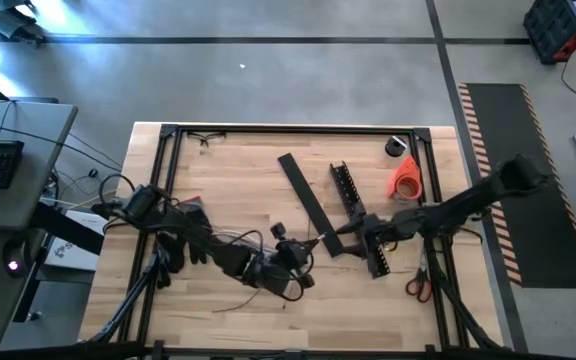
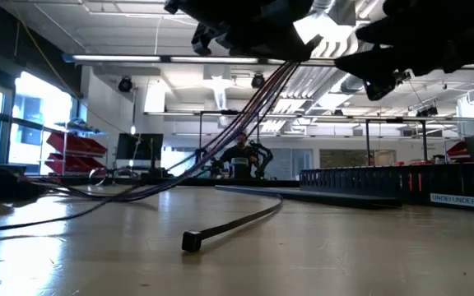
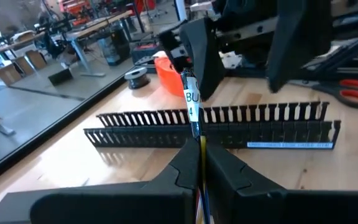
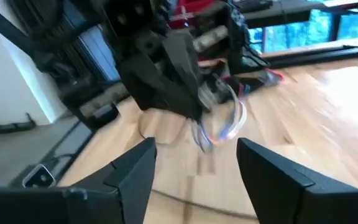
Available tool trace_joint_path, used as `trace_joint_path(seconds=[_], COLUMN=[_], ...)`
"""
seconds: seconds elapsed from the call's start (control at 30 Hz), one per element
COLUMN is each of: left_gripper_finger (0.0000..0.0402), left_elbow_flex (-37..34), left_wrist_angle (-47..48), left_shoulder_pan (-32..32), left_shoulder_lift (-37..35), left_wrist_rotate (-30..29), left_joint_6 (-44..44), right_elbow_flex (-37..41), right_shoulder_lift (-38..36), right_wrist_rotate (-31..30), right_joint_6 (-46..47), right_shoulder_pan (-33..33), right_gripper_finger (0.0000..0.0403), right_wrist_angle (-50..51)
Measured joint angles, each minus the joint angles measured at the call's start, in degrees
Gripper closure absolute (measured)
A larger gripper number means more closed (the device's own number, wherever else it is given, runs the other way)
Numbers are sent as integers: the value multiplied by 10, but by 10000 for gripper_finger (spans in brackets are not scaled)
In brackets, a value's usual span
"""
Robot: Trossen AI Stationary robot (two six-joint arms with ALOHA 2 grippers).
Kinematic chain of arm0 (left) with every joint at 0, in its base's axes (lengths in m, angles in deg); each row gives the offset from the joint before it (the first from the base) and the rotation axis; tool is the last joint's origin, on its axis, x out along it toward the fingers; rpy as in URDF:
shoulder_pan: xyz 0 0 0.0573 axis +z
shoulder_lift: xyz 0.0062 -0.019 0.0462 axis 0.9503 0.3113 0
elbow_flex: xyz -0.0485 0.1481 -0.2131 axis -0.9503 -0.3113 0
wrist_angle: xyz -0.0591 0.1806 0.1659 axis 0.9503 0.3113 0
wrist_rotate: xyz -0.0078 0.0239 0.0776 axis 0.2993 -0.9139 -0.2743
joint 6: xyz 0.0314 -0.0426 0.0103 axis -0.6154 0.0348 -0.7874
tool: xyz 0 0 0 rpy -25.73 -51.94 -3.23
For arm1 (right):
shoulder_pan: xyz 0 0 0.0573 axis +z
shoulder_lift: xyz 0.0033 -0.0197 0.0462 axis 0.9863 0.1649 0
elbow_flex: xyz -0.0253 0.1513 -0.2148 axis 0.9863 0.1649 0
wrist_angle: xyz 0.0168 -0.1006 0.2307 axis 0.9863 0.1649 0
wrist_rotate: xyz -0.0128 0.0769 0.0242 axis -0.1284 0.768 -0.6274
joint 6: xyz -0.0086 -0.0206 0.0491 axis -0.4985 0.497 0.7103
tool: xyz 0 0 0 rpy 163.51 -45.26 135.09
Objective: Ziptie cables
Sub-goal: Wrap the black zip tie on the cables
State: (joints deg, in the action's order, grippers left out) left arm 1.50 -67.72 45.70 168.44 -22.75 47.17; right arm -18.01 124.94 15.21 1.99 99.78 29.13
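Tabletop, thin purple-whitish cables (image 4: 219,127) bundled

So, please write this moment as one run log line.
left gripper: shut on cables | right gripper: open, facing cables | zip tie: on table

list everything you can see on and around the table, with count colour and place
cables: one bundle, purple, whitish, brown, held above table middle
zip tie: one, black, flat on the table
slotted channel bar: one, black, right of centre
flat strip: one, black, centre
orange cone-like thing: one, right side
tape roll: one, dark, far right corner
scissors: one, red handles, near right edge
left pincer: shut on cables
right pincer: open, facing the left one
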Motion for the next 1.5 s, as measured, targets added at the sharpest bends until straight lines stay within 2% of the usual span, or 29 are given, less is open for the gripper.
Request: trace_joint_path(seconds=[0.27,0.43,0.57,0.9,1.0,1.2,1.37,1.5], left_gripper_finger=[402,401,401,401,396,338,274,240], left_elbow_flex=[3,3,3,3,3,3,3,3], left_wrist_angle=[-4,-9,-9,-8,-2,53,99,108], left_shoulder_pan=[-9,-18,-21,-22,-22,-22,-29,-32], left_shoulder_lift=[7,7,7,7,6,-20,-55,-54], left_wrist_rotate=[-1,-10,-11,-13,-13,-8,16,22], left_joint_6=[4,-5,-5,-6,-5,9,1,-12], right_elbow_flex=[-46,-68,-79,-86,-86,-88,-88,-88], right_shoulder_lift=[134,185,196,197,197,166,121,83], right_wrist_rotate=[-59,-92,-85,-69,-71,-80,-110,-134], right_joint_6=[6,6,6,-16,-23,-42,-82,-99], right_shoulder_pan=[18,23,23,23,23,26,47,68], right_gripper_finger=[201,224,261,389,396,400,401,402], right_wrist_angle=[-107,-135,-144,-152,-154,-160,-142,-107])
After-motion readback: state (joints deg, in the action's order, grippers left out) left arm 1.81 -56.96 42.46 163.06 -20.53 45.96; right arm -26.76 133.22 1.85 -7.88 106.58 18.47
